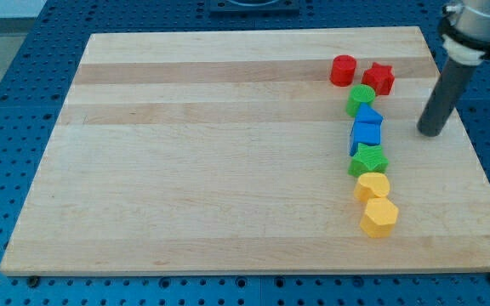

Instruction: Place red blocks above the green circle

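Note:
A red cylinder and a red star-shaped block sit side by side near the view's top right of the wooden board. The green circle lies just below them, between the two. My tip rests on the board to the right of the blocks, lower than the red star and apart from every block.
Below the green circle runs a column of blocks: a blue triangle-like block, a blue cube, a green star, a yellow block and a yellow hexagon. The board's right edge is close to my tip.

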Controlling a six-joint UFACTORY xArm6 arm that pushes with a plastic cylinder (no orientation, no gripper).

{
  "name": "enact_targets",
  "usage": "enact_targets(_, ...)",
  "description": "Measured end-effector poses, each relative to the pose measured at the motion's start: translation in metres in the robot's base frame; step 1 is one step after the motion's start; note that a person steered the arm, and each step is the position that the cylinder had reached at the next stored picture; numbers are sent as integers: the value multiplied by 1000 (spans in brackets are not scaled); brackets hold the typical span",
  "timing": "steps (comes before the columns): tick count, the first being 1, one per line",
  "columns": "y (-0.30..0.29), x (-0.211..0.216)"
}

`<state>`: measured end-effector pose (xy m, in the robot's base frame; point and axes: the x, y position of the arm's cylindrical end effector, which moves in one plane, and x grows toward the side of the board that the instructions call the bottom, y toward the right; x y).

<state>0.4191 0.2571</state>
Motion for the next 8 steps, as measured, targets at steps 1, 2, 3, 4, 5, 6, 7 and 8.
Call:
enact_targets(1,8,-31)
enact_targets(2,3,-56)
enact_targets(3,0,-79)
enact_targets(4,-1,-94)
enact_targets(5,-8,-110)
enact_targets(6,-14,-112)
enact_targets(7,-17,-111)
enact_targets(8,-17,-110)
